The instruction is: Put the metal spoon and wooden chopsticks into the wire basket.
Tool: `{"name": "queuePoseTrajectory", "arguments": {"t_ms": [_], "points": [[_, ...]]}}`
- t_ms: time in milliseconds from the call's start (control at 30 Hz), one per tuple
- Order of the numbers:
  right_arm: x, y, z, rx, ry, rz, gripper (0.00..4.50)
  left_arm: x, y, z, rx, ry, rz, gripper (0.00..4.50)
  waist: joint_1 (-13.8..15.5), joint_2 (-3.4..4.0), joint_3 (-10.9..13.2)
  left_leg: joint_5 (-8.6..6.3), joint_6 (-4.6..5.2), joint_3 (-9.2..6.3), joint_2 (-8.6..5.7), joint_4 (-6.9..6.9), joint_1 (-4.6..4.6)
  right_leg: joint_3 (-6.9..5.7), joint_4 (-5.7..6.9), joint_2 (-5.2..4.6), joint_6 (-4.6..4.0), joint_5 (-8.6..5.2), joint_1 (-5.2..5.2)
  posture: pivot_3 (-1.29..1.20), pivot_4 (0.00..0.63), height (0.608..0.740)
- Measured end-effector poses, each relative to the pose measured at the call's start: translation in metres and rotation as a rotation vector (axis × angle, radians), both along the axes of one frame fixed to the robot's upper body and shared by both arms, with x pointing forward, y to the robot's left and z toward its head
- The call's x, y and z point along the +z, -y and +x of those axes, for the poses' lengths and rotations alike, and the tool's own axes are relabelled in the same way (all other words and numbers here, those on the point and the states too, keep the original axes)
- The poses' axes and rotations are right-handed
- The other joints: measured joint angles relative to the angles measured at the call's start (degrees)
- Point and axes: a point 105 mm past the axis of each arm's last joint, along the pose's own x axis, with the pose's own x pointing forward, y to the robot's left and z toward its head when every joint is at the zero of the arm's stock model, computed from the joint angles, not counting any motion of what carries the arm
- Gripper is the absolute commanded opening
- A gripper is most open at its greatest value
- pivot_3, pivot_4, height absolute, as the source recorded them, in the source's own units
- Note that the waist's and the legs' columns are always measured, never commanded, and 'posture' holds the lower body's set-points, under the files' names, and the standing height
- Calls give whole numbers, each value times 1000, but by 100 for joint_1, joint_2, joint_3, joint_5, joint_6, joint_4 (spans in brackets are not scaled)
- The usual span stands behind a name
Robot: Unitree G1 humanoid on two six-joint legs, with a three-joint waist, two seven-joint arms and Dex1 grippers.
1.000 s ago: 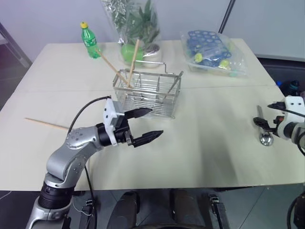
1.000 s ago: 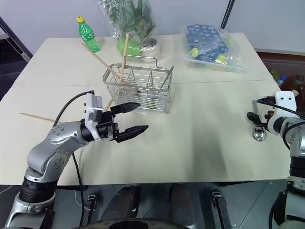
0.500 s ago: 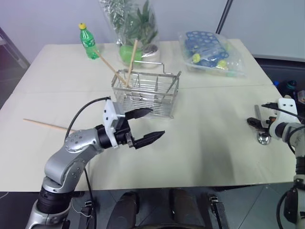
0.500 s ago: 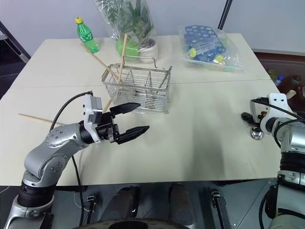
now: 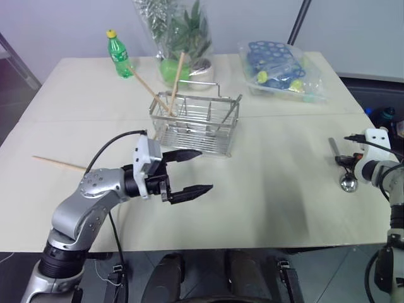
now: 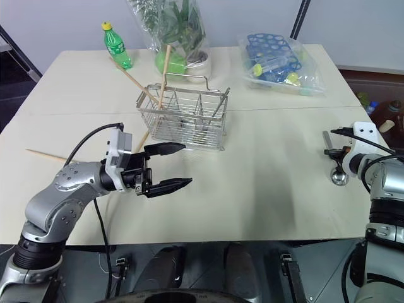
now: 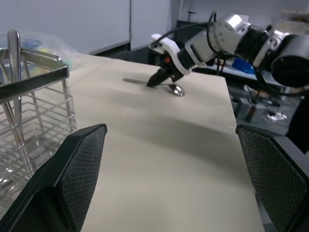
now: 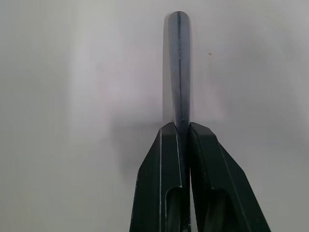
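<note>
**At the table's right edge, fingers pinch the spoon's handle**

Near the right edge of the table (image 5: 278, 208), the right gripper (image 5: 345, 160) has its two black fingers (image 8: 164, 183) pressed together on the thin handle of the metal spoon (image 5: 343, 173). In the right wrist view, the handle sticks out past the fingertips. The spoon's oval bowl rests on the tabletop, nearer the front edge than the gripper.

Over the front left part of the table, the left gripper (image 5: 192, 171) hangs with its fingers spread wide and nothing between them, pointing to the right.

Just behind the left gripper stands the wire basket (image 5: 196, 124), toward the back middle of the table. Two wooden chopsticks (image 5: 176, 81) lean out of its left end, their tips rising well above the rim. One more chopstick (image 5: 60, 163) lies flat on the table, far left, well apart from the basket.

Behind the basket are a green bottle (image 5: 117, 53), a bagged plant (image 5: 180, 31) and a clear bag of blue items (image 5: 281, 66).
</note>
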Motion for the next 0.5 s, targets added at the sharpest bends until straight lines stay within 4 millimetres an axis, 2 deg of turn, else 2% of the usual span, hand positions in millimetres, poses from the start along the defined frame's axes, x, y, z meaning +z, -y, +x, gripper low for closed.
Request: {"name": "queuePoseTrajectory", "arguments": {"t_ms": [200,333,400,500], "points": [[2,-5,3,-7,10,-11,61,-2,-1,6,-12,8,10,4500,-16,0,0,0,0,0,0,-1,0,0,0,0,2,1,-1,0,150,740],[8,-15,15,-14,57,-18,61,-1,-1,8,-13,15,6,4500,-58,8,5,0,0,2,1,-1,0,2,4,0,3,2,-8,0,150,740],[22,-20,26,-3,115,-57,61,-3,0,9,-16,14,11,4500,-54,19,7,0,0,3,1,-2,-2,3,5,0,5,3,-11,0,150,740],[59,-26,40,8,261,-143,61,-8,0,11,-20,-1,14,4500,-29,20,8,0,0,4,1,-8,-8,4,4,0,7,4,-19,0,150,740]]}}
